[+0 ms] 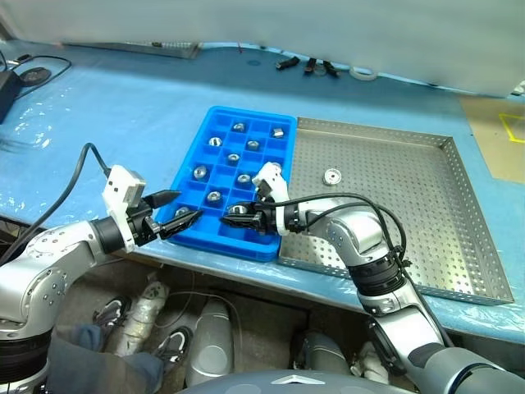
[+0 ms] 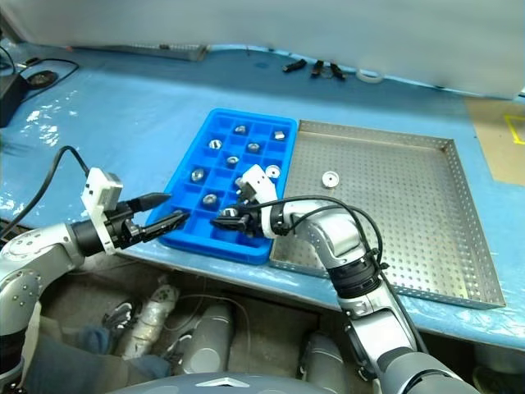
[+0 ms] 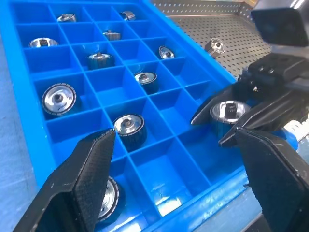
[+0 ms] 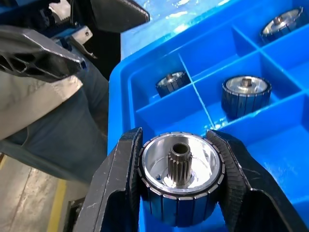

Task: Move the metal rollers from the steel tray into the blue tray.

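The left gripper [image 1: 180, 208] hovers at the near left corner of the blue tray [image 1: 197, 139], its fingers spread wide with nothing between them, pointing across toward the other arm. One roller in the tray's near corner cell is half hidden behind a left finger [image 3: 82, 186] in the left wrist view. The tray holds rollers [image 1: 200, 172] one to a cell, scattered through the grid, with many cells bare. Over the near row, the right gripper [image 1: 238, 215] reaches in from the right, bent at the wrist, pinching a roller [image 4: 181, 181] by its ribbed sides, toothed shaft facing the wrist camera. To the right, touching the blue tray, the steel tray [image 1: 426, 238] holds a single roller [image 1: 331, 176] lying apart on its perforated floor.
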{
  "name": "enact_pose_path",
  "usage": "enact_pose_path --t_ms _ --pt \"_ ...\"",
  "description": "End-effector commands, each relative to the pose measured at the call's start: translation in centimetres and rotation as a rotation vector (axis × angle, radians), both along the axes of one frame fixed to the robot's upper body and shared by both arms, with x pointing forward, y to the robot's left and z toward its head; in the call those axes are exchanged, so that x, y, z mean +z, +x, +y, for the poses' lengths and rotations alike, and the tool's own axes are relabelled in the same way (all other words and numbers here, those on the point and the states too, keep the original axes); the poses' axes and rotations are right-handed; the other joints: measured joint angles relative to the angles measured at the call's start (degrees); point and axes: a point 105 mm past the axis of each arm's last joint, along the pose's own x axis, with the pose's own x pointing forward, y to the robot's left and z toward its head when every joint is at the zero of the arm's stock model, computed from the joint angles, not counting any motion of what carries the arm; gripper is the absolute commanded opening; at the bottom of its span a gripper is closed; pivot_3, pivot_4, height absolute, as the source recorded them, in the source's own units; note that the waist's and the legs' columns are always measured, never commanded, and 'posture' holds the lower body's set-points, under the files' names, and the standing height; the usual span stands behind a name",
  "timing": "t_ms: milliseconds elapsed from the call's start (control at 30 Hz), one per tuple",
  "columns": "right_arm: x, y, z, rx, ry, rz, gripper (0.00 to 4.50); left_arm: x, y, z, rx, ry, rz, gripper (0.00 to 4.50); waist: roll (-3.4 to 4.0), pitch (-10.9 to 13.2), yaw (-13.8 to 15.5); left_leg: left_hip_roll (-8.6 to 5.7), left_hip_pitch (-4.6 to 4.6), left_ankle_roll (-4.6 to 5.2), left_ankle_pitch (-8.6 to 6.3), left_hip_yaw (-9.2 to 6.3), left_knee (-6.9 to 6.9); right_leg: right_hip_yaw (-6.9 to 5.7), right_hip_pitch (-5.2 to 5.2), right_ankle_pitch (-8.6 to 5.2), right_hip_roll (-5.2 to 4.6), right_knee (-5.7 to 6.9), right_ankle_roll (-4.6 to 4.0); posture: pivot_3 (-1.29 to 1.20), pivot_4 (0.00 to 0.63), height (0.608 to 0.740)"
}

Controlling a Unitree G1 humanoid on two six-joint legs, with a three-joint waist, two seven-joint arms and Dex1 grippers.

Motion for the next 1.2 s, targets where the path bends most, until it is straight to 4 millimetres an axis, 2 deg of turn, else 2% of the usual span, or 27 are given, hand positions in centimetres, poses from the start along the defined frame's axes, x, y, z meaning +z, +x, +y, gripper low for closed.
enact_pose_path --t_ms 33,100,233,400,567,700,833,933,1067,1200 --pt "1.0 -0.3 0.6 0.029 0.031 -0.038 1.69 0.8 0.1 -0.1 -0.015 0.011 -0.033 4.21 0.0 0.0 0.0 0.0 0.05 -0.04 0.02 0.0 0.0 0.02 0.0 -0.01 0.0 0.08 0.0 0.4 0.15 0.74" --pt "0.9 -0.2 0.7 0.028 0.035 -0.033 2.42 0.9 0.3 -0.1 -0.015 0.012 -0.037 4.21 0.0 0.0 0.0 -0.01 0.19 -0.08 0.05 0.01 0.0 0.08 0.0 -0.15 0.0 0.23 -0.16 0.39 0.15 0.74" --pt "0.9 0.1 0.8 0.004 0.037 -0.012 3.62 1.1 0.6 -0.1 -0.017 0.012 -0.048 4.21 0.0 0.0 0.02 -0.01 0.3 -0.09 0.06 0.01 -0.01 0.11 0.02 -0.3 0.0 0.36 0.08 0.38 0.15 0.74" --pt "1.1 1.2 0.5 -0.043 0.014 -0.054 3.62 1.2 1.3 -0.2 -0.029 0.01 -0.06 4.21 0.0 0.0 -0.05 -0.01 0.34 -0.12 0.07 0.01 -0.01 0.11 0.04 -0.26 0.0 0.43 0.02 0.34 0.15 0.74" --pt "3.2 3.3 -1.3 -0.138 0.029 -0.171 3.62 1.6 2.5 -0.9 -0.069 0.0 -0.08 4.21 0.0 0.0 -0.21 -0.01 0.39 -0.34 0.21 0.03 0.0 0.12 0.08 -0.24 -0.01 0.44 0.01 0.25 0.15 0.74" --pt "6.0 7.1 -4.8 -0.394 0.08 -0.282 3.62 2.2 4.7 -2.8 -0.145 -0.021 -0.111 4.21 0.0 -0.02 -0.6 0.0 0.38 -0.5 0.3 0.06 0.02 0.11 0.1 -0.09 -0.01 0.48 -0.2 0.16 0.15 0.74" --pt "7.2 9.4 -7.8 -0.602 0.115 -0.344 3.62 2.8 6.9 -4.6 -0.207 -0.026 -0.145 4.21 -0.03 -0.06 -2.53 -0.03 0.4 -0.54 0.33 0.1 0.08 0.16 0.14 0.0 -0.03 0.48 -0.15 0.06 0.15 0.74" --pt "7.5 10.6 -9.9 -0.744 0.123 -0.382 3.62 3.3 8.5 -5.9 -0.241 -0.013 -0.176 4.21 -0.04 -0.06 -4.4 -0.03 0.37 -0.55 0.34 0.11 0.1 0.14 0.15 0.15 -0.01 0.47 -0.04 0.02 0.15 0.74" --pt "7.0 11.0 -11.3 -0.817 0.103 -0.404 3.62 4.0 9.4 -7.6 -0.301 -0.021 -0.202 4.21 -0.05 -0.06 -7.09 -0.04 0.31 -0.52 0.34 0.11 0.09 0.13 0.12 0.16 -0.01 0.44 -0.03 -0.02 0.15 0.74" --pt "4.6 11.6 -12.3 -0.904 0.046 -0.365 3.62 4.5 9.8 -9.5 -0.374 -0.03 -0.222 4.21 -0.05 -0.07 -8.88 -0.02 0.34 -0.45 0.3 0.1 0.06 0.13 0.11 0.17 0.06 0.44 -0.04 -0.05 0.15 0.74"
